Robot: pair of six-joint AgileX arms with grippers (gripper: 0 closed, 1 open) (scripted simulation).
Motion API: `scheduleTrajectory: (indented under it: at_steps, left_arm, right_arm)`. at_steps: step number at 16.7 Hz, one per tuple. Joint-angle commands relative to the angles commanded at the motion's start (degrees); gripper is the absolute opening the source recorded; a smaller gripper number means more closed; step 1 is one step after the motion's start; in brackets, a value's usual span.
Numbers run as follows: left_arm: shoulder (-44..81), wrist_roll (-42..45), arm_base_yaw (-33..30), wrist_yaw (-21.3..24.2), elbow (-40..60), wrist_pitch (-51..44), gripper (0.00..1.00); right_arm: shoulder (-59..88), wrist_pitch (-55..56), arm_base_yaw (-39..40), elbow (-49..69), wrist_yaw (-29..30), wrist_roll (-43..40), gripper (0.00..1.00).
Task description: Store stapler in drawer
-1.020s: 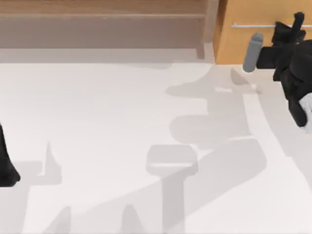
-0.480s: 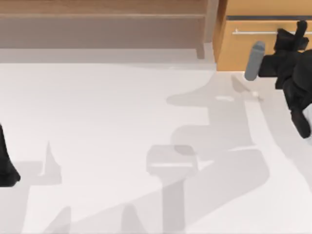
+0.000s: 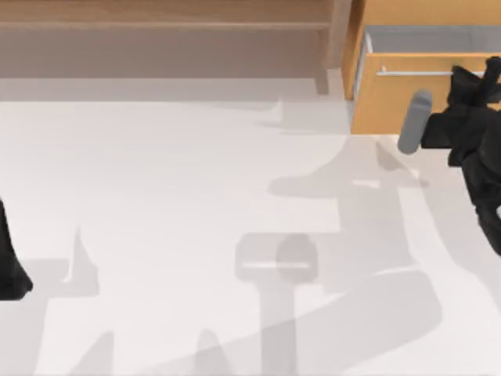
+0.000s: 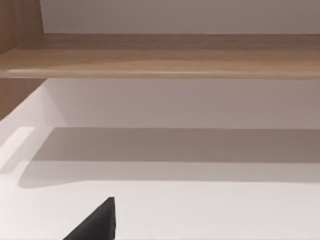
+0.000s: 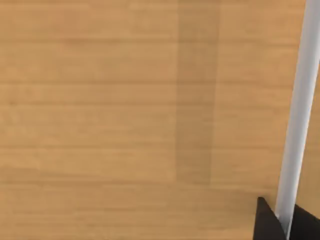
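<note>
The drawer (image 3: 407, 94) ran off the top view's right edge, its inside mostly out of sight behind its front, and the right end effector (image 3: 487, 78) at the handle (image 3: 415, 73) was cut off there too.

Right gripper (image 3: 487, 72) clamped at far right; left arm (image 3: 11, 262) parked at left edge

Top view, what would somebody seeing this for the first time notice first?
Most likely the orange-tan drawer at the table's far right corner, pulled partly open so a strip of its pale inside shows. The right gripper sits at its thin silver handle; in the right wrist view, dark fingertips flank that bar. A brown wooden shelf runs along the back, and the left arm is parked at the left edge.
</note>
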Motion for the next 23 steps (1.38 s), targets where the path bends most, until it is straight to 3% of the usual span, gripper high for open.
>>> scheduleTrajectory:
  at_steps: [10, 17, 23]
  left_arm:
    - [0.0, 0.0, 0.0, 0.0, 0.0, 0.0, 1.0]
    - [0.0, 0.0, 0.0, 0.0, 0.0, 0.0, 1.0]
    - [0.0, 0.0, 0.0, 0.0, 0.0, 0.0, 1.0]
  right_arm:
    - [-4.95, 8.03, 2.5, -13.74, 2.43, 0.08, 0.0]
    - [-5.67, 9.73, 3.01, -15.56, 2.98, 0.0, 0.0]
    - [-8.7, 17.84, 6.51, -27.37, 6.41, 0.15, 0.0]
